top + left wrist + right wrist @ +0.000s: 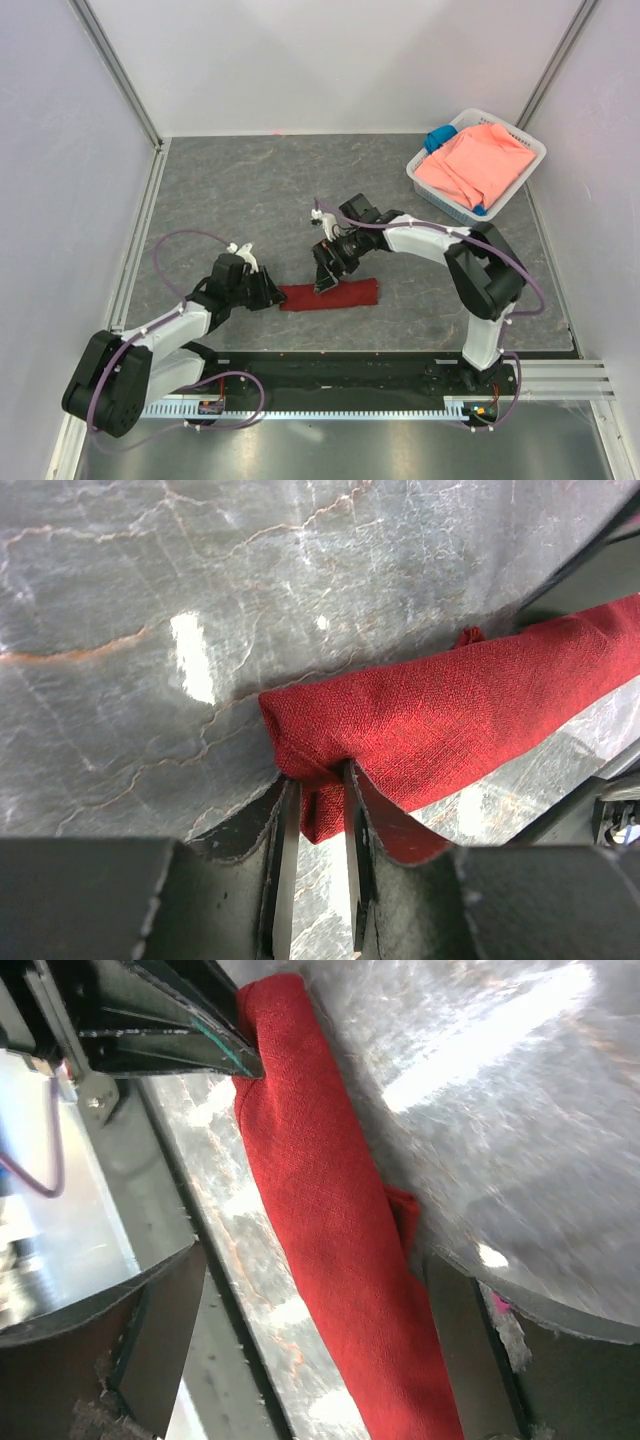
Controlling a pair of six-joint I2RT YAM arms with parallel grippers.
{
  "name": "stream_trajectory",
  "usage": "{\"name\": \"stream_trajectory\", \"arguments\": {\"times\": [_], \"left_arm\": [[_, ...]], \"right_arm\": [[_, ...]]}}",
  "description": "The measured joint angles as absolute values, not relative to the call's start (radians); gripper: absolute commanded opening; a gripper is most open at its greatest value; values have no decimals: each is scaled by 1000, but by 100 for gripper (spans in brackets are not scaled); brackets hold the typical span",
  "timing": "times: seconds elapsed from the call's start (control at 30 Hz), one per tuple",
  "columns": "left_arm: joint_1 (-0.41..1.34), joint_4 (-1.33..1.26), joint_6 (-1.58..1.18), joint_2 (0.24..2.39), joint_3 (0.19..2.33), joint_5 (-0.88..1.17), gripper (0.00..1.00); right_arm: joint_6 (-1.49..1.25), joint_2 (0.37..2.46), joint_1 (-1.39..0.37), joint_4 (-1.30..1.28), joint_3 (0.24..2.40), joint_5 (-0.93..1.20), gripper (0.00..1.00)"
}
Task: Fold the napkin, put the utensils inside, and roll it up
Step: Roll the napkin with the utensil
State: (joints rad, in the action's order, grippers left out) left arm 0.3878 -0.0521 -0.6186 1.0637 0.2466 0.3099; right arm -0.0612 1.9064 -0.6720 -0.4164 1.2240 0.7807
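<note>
Maroon napkin [345, 294] rolled; L gripper [272, 298] pinches end, R gripper [328, 280] spread.

Setting, as I view it remotely: robot test cell, lab type. White enclosure panels [330, 60] in aluminium posts [118, 70]; grey marbled bench [250, 190]; black mounting rail [340, 372] along its near edge; slotted cable duct [330, 405].

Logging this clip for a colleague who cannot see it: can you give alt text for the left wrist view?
A rolled dark red napkin lies slantwise on a grey marbled table, its near end pinched between the fingers of the left gripper at the bottom of the view.
</note>
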Motion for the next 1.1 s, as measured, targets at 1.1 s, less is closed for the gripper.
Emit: {"name": "stream_trajectory", "arguments": {"times": [1.1], "left_arm": [[387, 59, -634, 1217, 392, 325, 29]], "right_arm": [[345, 1745, -1114, -286, 1031, -131, 88]]}}
